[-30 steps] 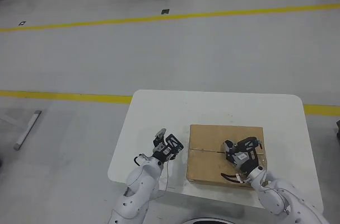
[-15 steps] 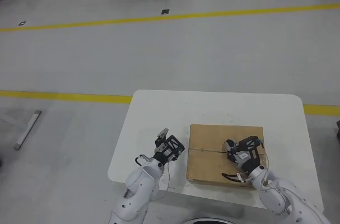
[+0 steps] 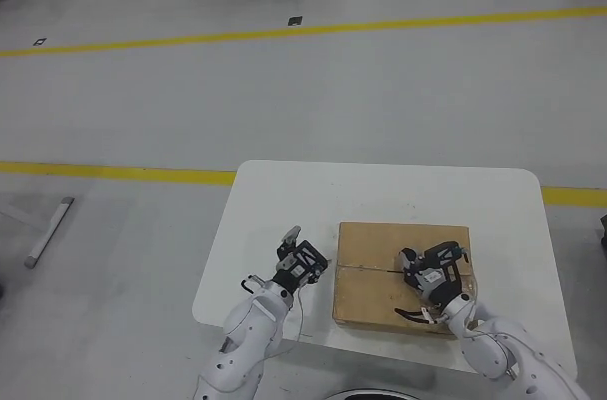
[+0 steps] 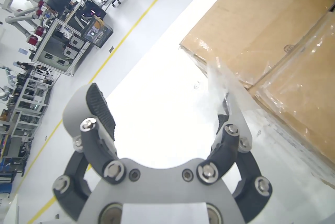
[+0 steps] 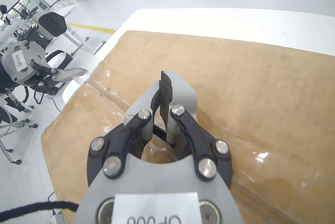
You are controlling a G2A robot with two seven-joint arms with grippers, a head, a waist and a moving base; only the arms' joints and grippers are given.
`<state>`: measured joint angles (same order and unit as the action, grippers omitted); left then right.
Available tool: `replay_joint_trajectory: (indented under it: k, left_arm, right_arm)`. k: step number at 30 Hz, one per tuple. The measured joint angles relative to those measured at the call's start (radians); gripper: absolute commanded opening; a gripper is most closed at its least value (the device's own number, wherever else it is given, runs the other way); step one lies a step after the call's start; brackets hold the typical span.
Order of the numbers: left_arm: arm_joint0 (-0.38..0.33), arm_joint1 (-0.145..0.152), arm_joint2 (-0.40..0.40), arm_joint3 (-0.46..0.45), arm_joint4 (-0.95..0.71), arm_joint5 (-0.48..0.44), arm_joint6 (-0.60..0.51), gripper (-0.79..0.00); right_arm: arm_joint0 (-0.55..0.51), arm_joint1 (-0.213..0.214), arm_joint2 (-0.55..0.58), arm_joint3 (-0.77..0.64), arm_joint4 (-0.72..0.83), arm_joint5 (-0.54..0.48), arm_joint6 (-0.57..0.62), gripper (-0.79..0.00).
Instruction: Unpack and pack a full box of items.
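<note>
cardboard box [image 3: 368, 250] lies taped; right claw [image 5: 164, 86] pinched over it, left claw [image 4: 159, 99] spread beside.

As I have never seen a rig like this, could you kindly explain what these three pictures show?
This is a robot with two arms, each ending in a two-fingered hand. The top view looks down from above the arms; the other two come from a camera on each wrist. On the white table lies a brown box, closed and sealed with clear tape. The left hand is open beside the box, holding nothing, though a loose end of tape lifts by one finger. The right hand is shut above the box's top, near the seam, also empty.
</note>
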<state>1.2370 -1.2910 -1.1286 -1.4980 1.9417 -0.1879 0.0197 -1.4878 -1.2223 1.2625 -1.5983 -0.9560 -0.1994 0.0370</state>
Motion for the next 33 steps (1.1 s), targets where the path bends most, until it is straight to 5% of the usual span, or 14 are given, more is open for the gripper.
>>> replay_joint_trajectory:
  k: [12,33]
  left_arm:
    - [-0.070,-0.016,0.055,0.070,0.045,0.057,-0.008,0.000]
    - [-0.086,-0.024,0.045,-0.140,0.023,0.058,-0.018,0.000]
  right_arm:
    - [-0.010,-0.001,0.009,-0.002,-0.002,0.000,-0.002,-0.785]
    - [-0.012,-0.004,0.014,-0.019,0.002,0.000,0.007,-0.785]
